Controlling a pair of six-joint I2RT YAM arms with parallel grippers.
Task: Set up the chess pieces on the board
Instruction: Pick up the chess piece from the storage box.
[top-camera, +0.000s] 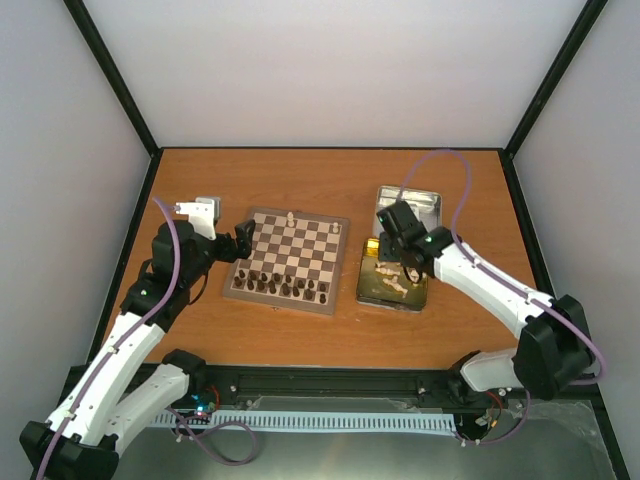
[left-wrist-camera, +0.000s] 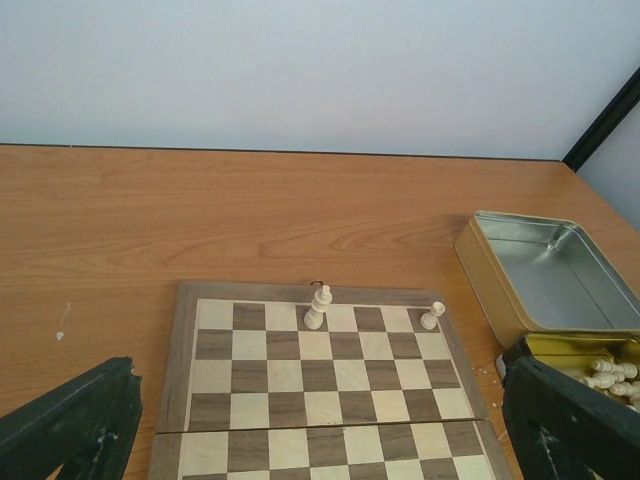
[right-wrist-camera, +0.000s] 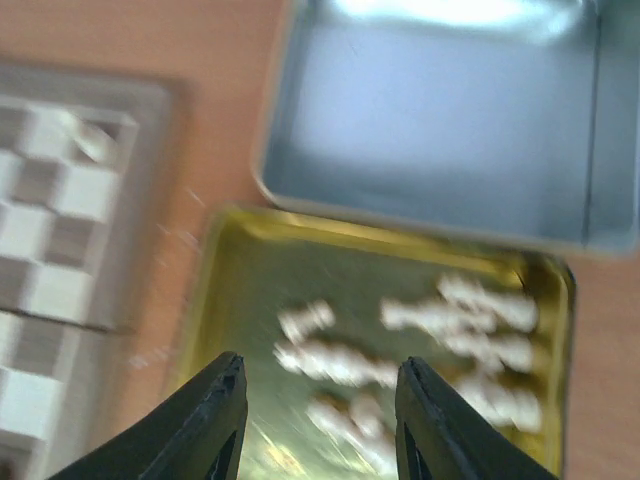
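Two chess pieces (left-wrist-camera: 318, 306): upright on far row of board (left-wrist-camera: 300, 375), long axes vertical.
Other chess pieces (right-wrist-camera: 330, 360): lying flat in gold tin (right-wrist-camera: 225, 270) right of board, long axes mostly crosswise; blurred.
Dark pieces (top-camera: 285, 287): along board's near rows.
Right gripper (right-wrist-camera: 320, 400): fingers spread, empty, above tin.
Left gripper (left-wrist-camera: 318, 410): wide apart, empty, at board's left edge.
Silver lid (right-wrist-camera: 430, 130): just beyond tin.

Left arm (top-camera: 130, 335) is reaching forward with elbow bent; left gripper (top-camera: 243, 243) is pointing rightward, holding its fingers (left-wrist-camera: 75, 425) wide apart. Right arm (top-camera: 490, 285) is stretching forward and leftward; right gripper (right-wrist-camera: 320, 395) is pointing downward, fingers (right-wrist-camera: 215, 420) parted.
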